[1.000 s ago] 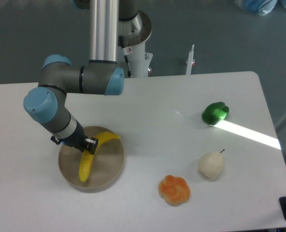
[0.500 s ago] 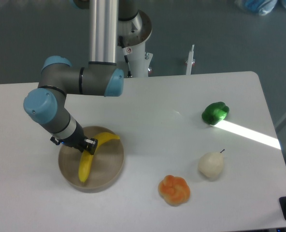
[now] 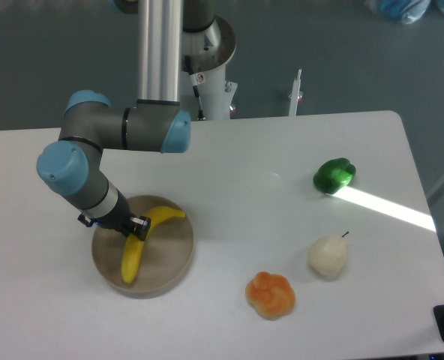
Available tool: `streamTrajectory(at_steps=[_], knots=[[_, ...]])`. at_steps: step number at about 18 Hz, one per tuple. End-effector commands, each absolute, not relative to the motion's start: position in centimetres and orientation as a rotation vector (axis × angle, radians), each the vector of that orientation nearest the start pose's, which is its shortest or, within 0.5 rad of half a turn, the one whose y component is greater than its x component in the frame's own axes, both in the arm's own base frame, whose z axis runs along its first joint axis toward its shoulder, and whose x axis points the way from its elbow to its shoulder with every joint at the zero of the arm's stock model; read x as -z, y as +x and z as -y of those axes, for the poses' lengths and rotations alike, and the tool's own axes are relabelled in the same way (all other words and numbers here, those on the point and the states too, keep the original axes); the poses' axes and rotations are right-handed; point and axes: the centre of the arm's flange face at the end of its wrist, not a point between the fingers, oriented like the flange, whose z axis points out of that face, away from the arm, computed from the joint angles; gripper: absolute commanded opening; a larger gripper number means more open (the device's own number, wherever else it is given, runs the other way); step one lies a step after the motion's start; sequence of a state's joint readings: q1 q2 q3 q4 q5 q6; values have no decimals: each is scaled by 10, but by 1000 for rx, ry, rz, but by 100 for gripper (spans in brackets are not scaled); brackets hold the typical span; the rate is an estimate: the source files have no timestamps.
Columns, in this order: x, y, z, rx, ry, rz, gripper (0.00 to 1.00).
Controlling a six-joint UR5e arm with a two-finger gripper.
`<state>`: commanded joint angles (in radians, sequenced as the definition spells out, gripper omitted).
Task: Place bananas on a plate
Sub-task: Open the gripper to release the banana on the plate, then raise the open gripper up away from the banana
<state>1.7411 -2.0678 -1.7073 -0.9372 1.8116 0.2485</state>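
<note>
Lower left of frame: banana (image 3: 136, 251) over the plate (image 3: 173, 259), pinched mid-curve by gripper (image 3: 137, 226), jaws closed on fruit. Risk: rolling off the low rim if released unevenly.

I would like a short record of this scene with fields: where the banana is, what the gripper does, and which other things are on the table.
banana: yellow banana lying within the plate, stem end pointing up and right
plate: round tan plate near the left front of the white table
gripper: gripper at the banana's bend; open or shut cannot be told
other things: green pepper, pale pear, orange-brown bread roll, all on the right, apart from the plate
</note>
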Motion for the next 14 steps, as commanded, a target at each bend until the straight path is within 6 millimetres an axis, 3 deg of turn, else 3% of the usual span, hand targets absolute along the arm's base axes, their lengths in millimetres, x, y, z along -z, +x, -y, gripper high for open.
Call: streamTrajectory(at_steps=[1, 8, 11, 14], knots=[[-207, 3, -628, -380, -3169, -124, 100], [-236, -4, -623, -404, -3135, -113, 100], [-266, -27, -619, -418, -3092, -54, 100], [-299, -73, -616, -447, -3042, 68, 100]])
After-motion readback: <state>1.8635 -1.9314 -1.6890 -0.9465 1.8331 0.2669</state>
